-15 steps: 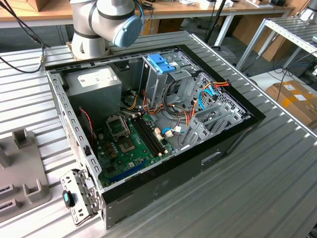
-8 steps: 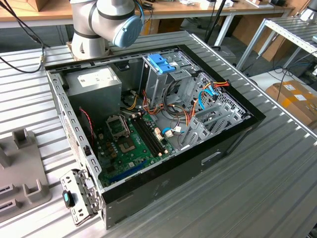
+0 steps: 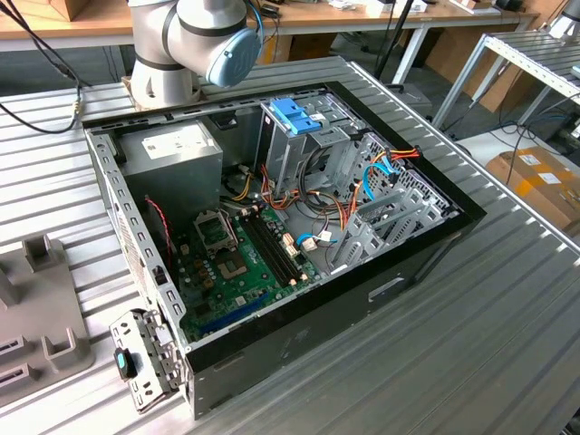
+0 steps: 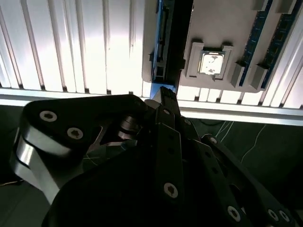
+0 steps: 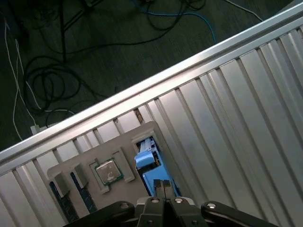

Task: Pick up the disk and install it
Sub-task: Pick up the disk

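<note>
Disk point(image 5: 146, 161) stands on its edge in a slot of a grey holder tray point(image 5: 127, 138), not yet lifted. The tray lies flat on the ribbed metal surface point(image 5: 236, 118), close to one long edge, with the floor and loose cables beyond. Standing on edge likely leaves the top rail clear for a grip from above, and the slot walls keep the disk from tipping.

Gripper point(image 5: 163, 185) hangs directly over the slot in the first wrist view. The fingers point(image 5: 158, 185) are pressed together with a hairline gap and nothing between them. They sit over the disk's upper edge; contact cannot be judged. In the second wrist view the gripper point(image 4: 165, 93) points at the slot end nearest it, lined up with the disk's length.

Look of the disk: a light blue plastic rail runs along the exposed edge, with a raised blue tab at one end. In the second wrist view the disk point(image 4: 160, 52) reads as a thin blue-grey strip beside its dark side face. Its body stands up out of the slot.

Same tray: a square processor chip point(image 5: 108, 171) in its own recess beside the disk slot, and memory sticks point(image 5: 60, 194) further along.

Exterior view: an open computer case point(image 3: 362, 299) sits mid-surface with its side panel off. Its drive cage carries a blue bracket point(image 3: 294, 115). The arm base point(image 3: 208, 36) stands behind the case.
</note>
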Controlling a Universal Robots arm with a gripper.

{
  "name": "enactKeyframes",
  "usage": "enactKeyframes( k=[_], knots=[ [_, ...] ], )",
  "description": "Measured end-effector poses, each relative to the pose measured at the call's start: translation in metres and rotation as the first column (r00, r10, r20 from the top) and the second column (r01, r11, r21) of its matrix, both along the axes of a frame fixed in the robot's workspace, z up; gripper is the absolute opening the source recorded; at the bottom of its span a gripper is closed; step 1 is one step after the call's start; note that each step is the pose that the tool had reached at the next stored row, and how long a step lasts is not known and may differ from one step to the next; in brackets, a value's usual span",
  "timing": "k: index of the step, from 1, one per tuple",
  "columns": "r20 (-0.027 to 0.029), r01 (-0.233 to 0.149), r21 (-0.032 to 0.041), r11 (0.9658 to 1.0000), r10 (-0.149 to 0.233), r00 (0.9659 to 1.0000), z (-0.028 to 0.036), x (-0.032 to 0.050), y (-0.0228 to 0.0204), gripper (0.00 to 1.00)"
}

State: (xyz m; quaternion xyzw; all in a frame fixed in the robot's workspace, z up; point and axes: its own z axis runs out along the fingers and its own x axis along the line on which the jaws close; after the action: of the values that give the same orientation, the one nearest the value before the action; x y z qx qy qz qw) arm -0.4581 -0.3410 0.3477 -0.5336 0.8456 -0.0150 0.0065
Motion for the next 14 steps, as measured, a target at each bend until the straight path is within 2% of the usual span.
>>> enactKeyframes(
  k=[4,8,12,14],
  knots=[
    [0.0000,-0.049,-0.0001,0.9988,0.049,0.9988,0.0000,0.0000,0.0000,0.11],
    [-0.0002,-0.104,-0.0020,0.9946,0.104,0.9946,-0.0001,0.0000,-0.0001,0.11],
    [-0.0006,-0.159,-0.0049,0.9872,0.159,0.9872,-0.0002,0.0000,0.0000,0.11],
    [-0.0007,-0.187,-0.0058,0.9823,0.187,0.9823,-0.0004,0.0000,0.0000,0.11]
  ],
)
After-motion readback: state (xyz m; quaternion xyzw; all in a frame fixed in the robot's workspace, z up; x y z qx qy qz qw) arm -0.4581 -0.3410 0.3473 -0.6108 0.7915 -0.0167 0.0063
